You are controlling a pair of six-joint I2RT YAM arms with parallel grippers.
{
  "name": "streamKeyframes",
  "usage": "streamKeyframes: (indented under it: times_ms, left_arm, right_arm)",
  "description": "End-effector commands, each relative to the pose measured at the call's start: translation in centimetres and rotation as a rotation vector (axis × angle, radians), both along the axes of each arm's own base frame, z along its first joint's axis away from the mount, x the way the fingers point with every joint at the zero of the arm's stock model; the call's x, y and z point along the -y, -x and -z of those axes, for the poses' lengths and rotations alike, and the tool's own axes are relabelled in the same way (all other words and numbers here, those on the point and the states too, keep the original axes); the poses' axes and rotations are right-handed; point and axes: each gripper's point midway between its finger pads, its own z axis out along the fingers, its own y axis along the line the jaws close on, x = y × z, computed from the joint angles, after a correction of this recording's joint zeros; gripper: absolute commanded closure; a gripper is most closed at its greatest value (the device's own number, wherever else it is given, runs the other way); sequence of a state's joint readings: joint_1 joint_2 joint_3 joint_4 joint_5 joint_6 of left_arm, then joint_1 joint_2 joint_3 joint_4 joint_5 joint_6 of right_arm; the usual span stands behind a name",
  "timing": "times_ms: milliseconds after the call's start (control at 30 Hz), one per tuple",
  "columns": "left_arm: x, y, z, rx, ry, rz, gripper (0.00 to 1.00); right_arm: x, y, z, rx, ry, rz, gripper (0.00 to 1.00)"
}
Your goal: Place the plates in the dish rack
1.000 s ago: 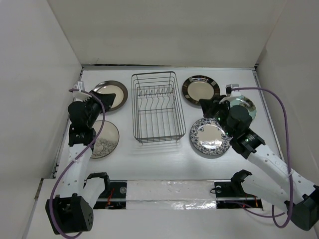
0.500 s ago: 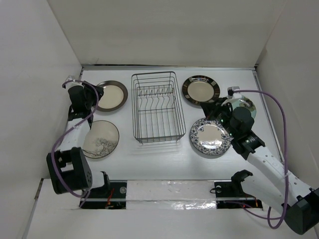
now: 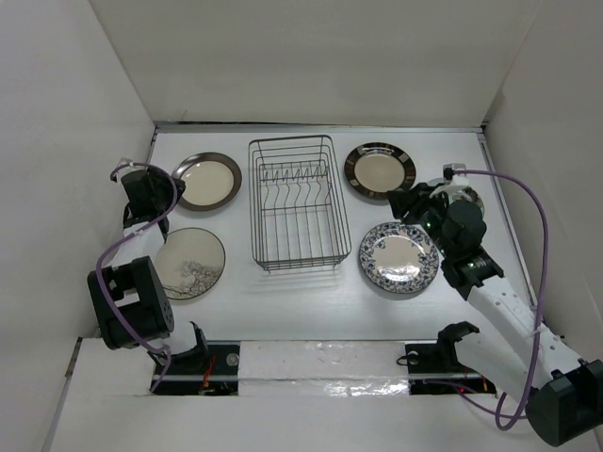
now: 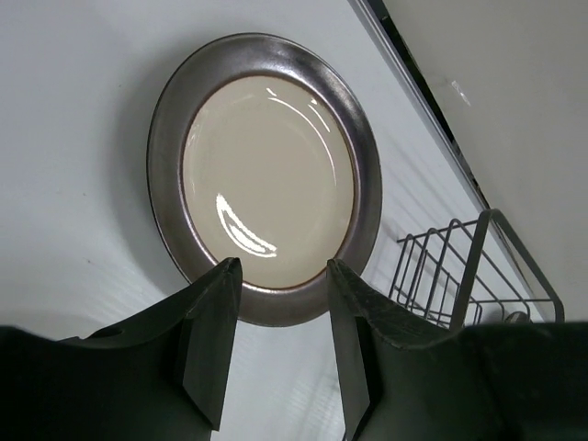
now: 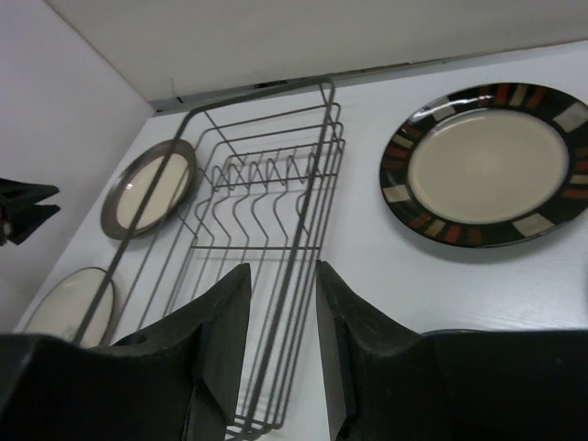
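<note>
Across the white desk (image 3: 301, 301), the round glazed plates (image 3: 399, 256) lie flat on both sides of the rectangular black wire dish rack (image 3: 294, 202), which holds nothing yet. Facing the dark-rimmed silvery plate (image 4: 266, 184), the left hand (image 4: 282, 276) is parted and empty, as is the right hand (image 5: 281, 285). Such stiff, slick, breakable ware is probably best pinched at its raised rim.

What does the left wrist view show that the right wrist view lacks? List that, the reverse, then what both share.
Left wrist only: the left tool, open, seen clearly. Right wrist only: the right tool, open; the black-rimmed cream-centred round plate; an edge of the grey speckled round plate. Both: the dark-rimmed silvery round plate and the rectangular black wire dish rack.
</note>
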State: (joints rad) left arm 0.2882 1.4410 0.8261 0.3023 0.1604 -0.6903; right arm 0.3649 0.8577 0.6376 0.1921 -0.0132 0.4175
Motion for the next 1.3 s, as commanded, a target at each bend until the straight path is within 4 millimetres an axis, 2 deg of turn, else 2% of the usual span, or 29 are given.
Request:
streamKeyframes:
  times_ms: [0, 67, 100, 167, 267, 300, 333, 367, 400, 467, 500, 633, 667, 700, 867, 1000, 1200, 1267]
  left_arm:
    - [0.4, 0.3, -2.7, 0.086, -0.010, 0.010, 0.61]
    - [2.5, 0.1, -4.0, 0.136, 0.000, 0.071, 0.61]
    - [2.8, 0.3, -5.2, 0.163, -0.012, 0.073, 0.61]
    - [2.8, 0.4, -5.4, 0.172, -0.018, 0.070, 0.60]
    - [1.8, 0.1, -3.2, 0.080, -0.038, 0.040, 0.60]
    - [0.8, 0.0, -1.5, 0.038, -0.030, 0.017, 0.60]
    - [0.5, 0.0, -0.7, 0.021, -0.014, 0.016, 0.59]
    - [0.3, -0.2, -0.2, 0.016, 0.010, 0.007, 0.55]
    - [-0.2, -0.4, 1.4, -0.028, 0.021, -0.003, 0.50]
    - [-1.0, -1.1, 2.2, -0.091, -0.011, -0.005, 0.47]
    - [-1.2, -1.3, 3.5, -0.127, -0.013, -0.001, 0.47]
    - [-0.7, -2.2, 3.6, -0.110, 0.006, 0.033, 0.45]
    - [-1.2, -2.6, 3.3, -0.106, 0.008, 0.028, 0.45]
    - [-1.2, -2.7, 4.3, -0.133, 0.009, 0.032, 0.45]
    - [-2.4, -2.7, 6.2, -0.160, 0.071, 0.012, 0.46]
    - [-3.3, -2.6, 6.8, -0.179, 0.059, -0.005, 0.47]
    - [-3.2, -2.8, 7.6, -0.188, 0.065, -0.001, 0.48]
    - [-3.1, -3.5, 7.4, -0.184, 0.076, 0.018, 0.48]
  right_arm:
    - [2.2, -0.6, -0.1, 0.009, -0.019, 0.099, 0.56]
    - [3.5, -1.2, 0.8, -0.019, -0.034, 0.157, 0.54]
    - [4.1, -1.5, 0.9, -0.023, -0.041, 0.166, 0.54]
    - [2.9, -1.2, 1.1, -0.029, -0.057, 0.094, 0.54]
    - [3.1, -1.5, 1.1, -0.022, -0.064, 0.096, 0.54]
    - [2.9, -1.5, 1.4, -0.033, -0.059, 0.090, 0.54]
    - [2.6, -1.4, 1.5, -0.034, -0.056, 0.071, 0.54]
    - [2.5, -1.3, 1.5, -0.035, -0.052, 0.060, 0.54]
    - [2.4, -1.3, 1.4, -0.027, -0.051, 0.052, 0.54]
    - [2.3, -1.4, 1.5, -0.031, -0.049, 0.047, 0.54]
    - [2.2, -1.4, 1.6, -0.032, -0.048, 0.047, 0.54]
    - [1.8, -1.4, 1.7, -0.034, -0.048, 0.023, 0.54]
    - [1.8, -1.5, 1.8, -0.036, -0.049, 0.026, 0.54]
    - [1.8, -1.6, 1.9, -0.035, -0.051, 0.026, 0.54]
    - [1.0, -1.7, 2.5, -0.057, -0.046, -0.010, 0.54]
    - [1.0, -1.7, 2.4, -0.055, -0.048, -0.007, 0.54]
    - [1.0, -1.7, 2.3, -0.052, -0.049, -0.007, 0.54]
    - [1.0, -1.7, 2.3, -0.049, -0.050, -0.005, 0.54]
